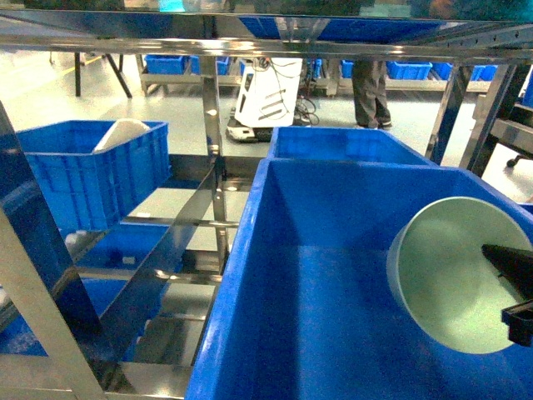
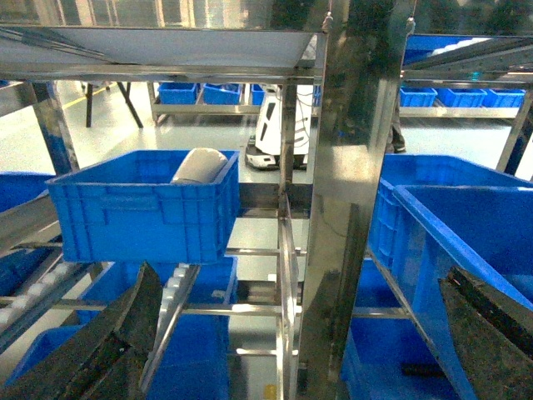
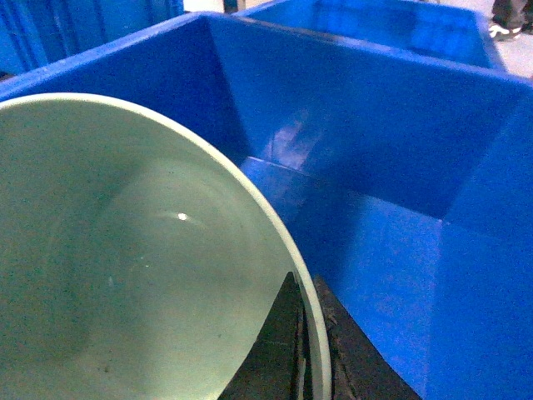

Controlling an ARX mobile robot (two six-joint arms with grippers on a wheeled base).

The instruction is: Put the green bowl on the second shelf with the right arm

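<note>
Fingers of the right gripper (image 1: pixel 518 293) pinch the rim of the green bowl (image 1: pixel 454 279), tilted on its side at the right of the frame, inside a large blue crate (image 1: pixel 316 275) on the steel rack (image 1: pixel 215 125). Left gripper (image 2: pixel 291 350) hangs spread wide, holding nothing.

**Warehouse aisle behind the racking**

A pale grey, glossy concrete floor (image 1: pixel 166 108) stretches away under bright, even light. Along the far side runs a low metal shelf carrying a row of blue plastic crates (image 1: pixel 171 63). A white wheeled machine with slanted slots (image 1: pixel 266 100) stands on the floor, cables beside it. Just right of it a person in dark trousers (image 1: pixel 371 92) is visible from the waist down. Black angled table legs (image 2: pixel 125 100) show at the far left.
</note>
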